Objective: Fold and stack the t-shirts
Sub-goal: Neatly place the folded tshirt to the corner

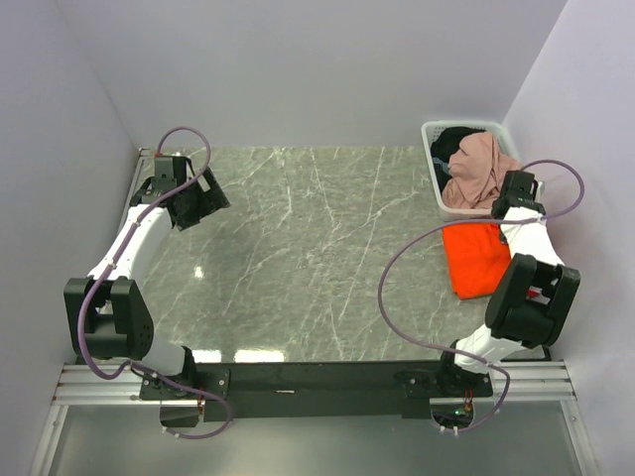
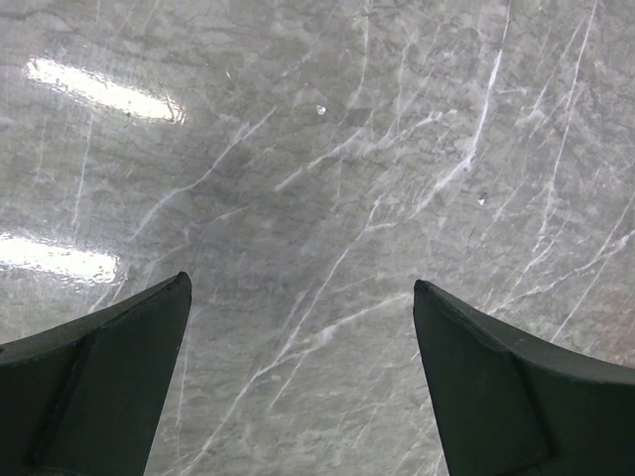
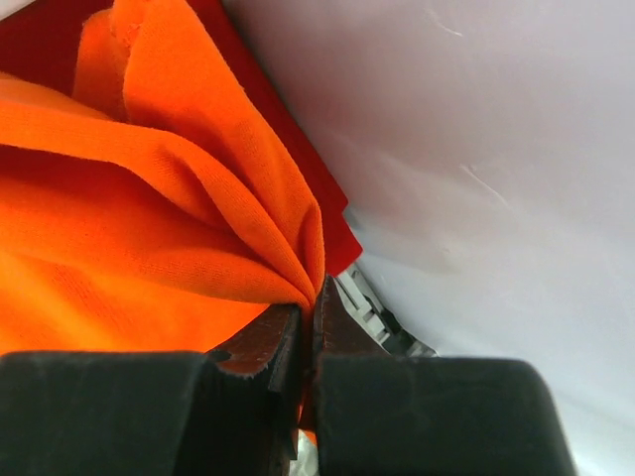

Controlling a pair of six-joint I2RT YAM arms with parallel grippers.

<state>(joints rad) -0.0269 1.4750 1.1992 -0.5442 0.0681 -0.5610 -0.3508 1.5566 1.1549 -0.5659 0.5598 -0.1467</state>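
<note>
Marble table, stacking step, it seems: right gripper pinches the orange t-shirt by the right wall.
Red t-shirt peeks beneath; left gripper gapes idle; next, probably lay that fold flat and release.

Your grey-green, white-veined marble-look tabletop carries a white plastic slatted basket in its far right corner. Just nearer to you than the basket, along the right edge, a bright orange soft cloth t-shirt lies in a rough rectangle. A deeper red cloth t-shirt shows from under it on the side by the wall.
</note>
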